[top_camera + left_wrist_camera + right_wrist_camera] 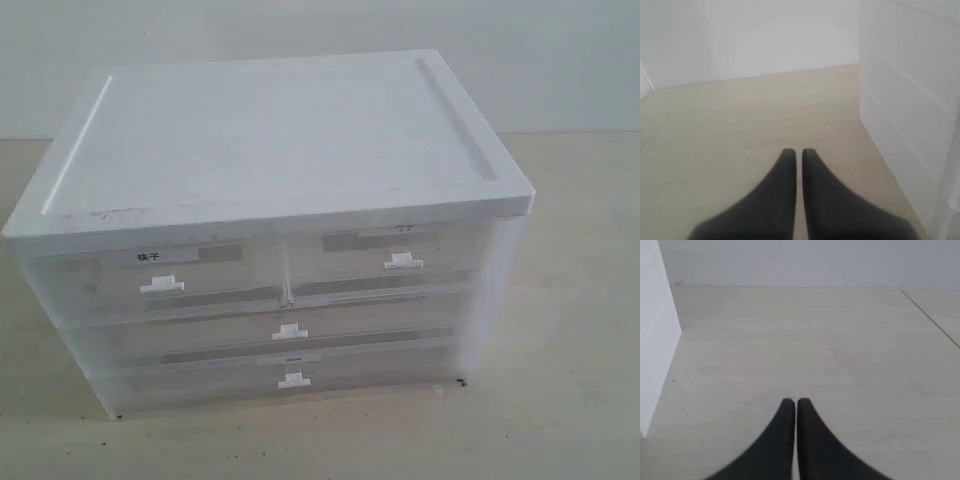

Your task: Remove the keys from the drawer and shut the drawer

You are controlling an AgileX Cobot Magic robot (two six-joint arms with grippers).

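Exterior view, read as a dial centred on the front of the cabinet (270, 130). Shows the drawer (385, 282) at 2 o'clock, pushed fully in, level with the dark-labelled neighbour (165, 288) at 10 o'clock and above two full-width drawers (290, 348) toward 6. Carries a small white tab handle (403, 261), long axis 9-to-3, with the pull judged toward 6, straight out of the front face. Gives no sight of the keys: presumably inside the drawer, behind a translucent front too cloudy to read. Shows neither arm in this view. Wrist views: left gripper (796, 152) clenched on nothing, with tips all but touching, beside one flank of the cabinet; right gripper (792, 402) likewise clenched and empty, beside the opposite flank. Puts the right arm nearer, by judgement, given the drawer's place on that arm's half. Calls for released jaws before any hook on the tab. Surface: pale, matt table (570, 390), with open room on both flanks and in front toward 6; plain light wall (300, 30) behind, toward 12
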